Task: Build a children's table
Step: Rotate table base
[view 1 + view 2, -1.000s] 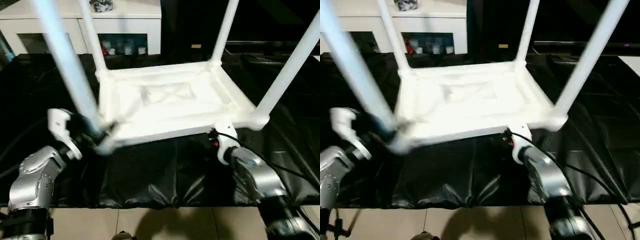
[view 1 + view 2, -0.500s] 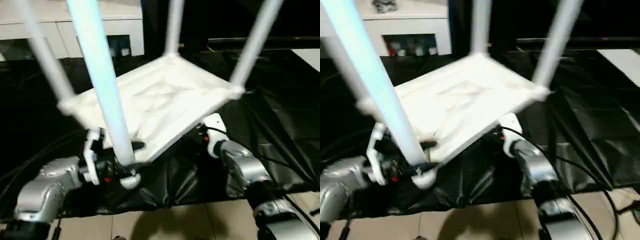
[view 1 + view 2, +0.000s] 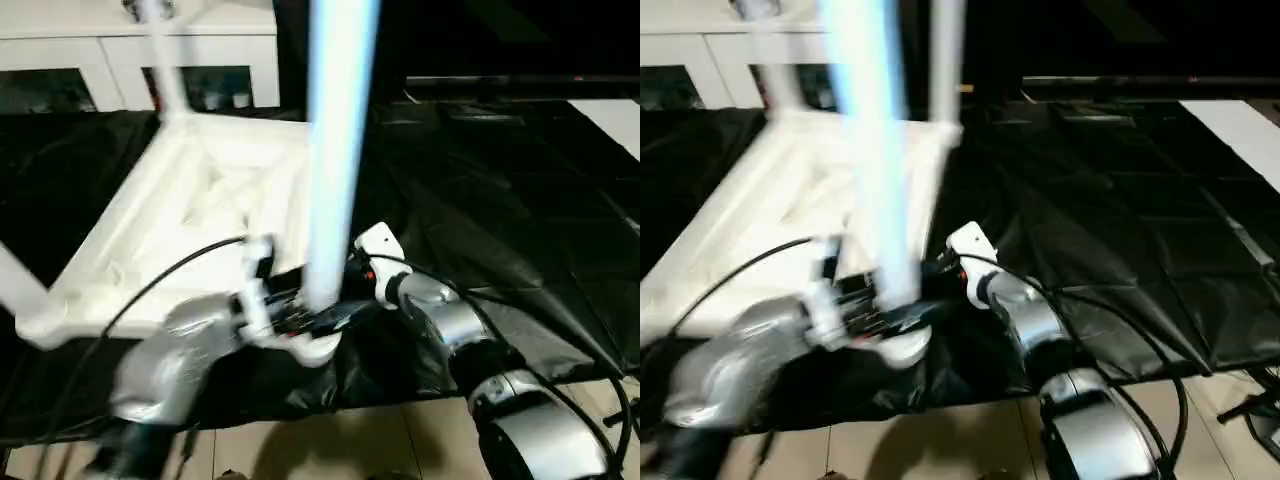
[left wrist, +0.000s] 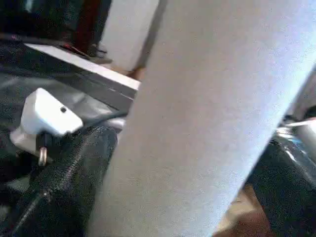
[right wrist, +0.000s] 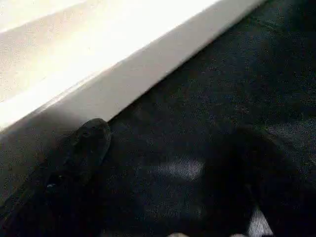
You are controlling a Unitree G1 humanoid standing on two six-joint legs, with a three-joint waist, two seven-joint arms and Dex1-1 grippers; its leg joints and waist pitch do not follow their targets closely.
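The children's table [image 3: 180, 215] lies upside down on the black cloth, its ribbed underside up and its legs pointing upward. Its nearest leg [image 3: 338, 130] rises through the middle of the picture. My left gripper [image 3: 312, 318] is closed around the base of that leg at the near corner. In the left wrist view the leg [image 4: 207, 123] sits right between the fingers [image 4: 64, 187]. My right gripper [image 3: 352, 280] stands open just beside that corner. One of its fingers [image 5: 84, 148] rests against the table's white rim [image 5: 98, 74], with only cloth between the two.
A white cabinet [image 3: 100, 40] stands along the back. The black cloth [image 3: 500, 170] covers the ground to the right. Pale floor tiles [image 3: 330, 450] run along the front edge. Black cables [image 3: 560, 310] loop over my right forearm.
The table has swung round. The corner with the held leg went from the left to the middle, my left arm moving with it. My right gripper stayed at the rim. The camera shifted too.
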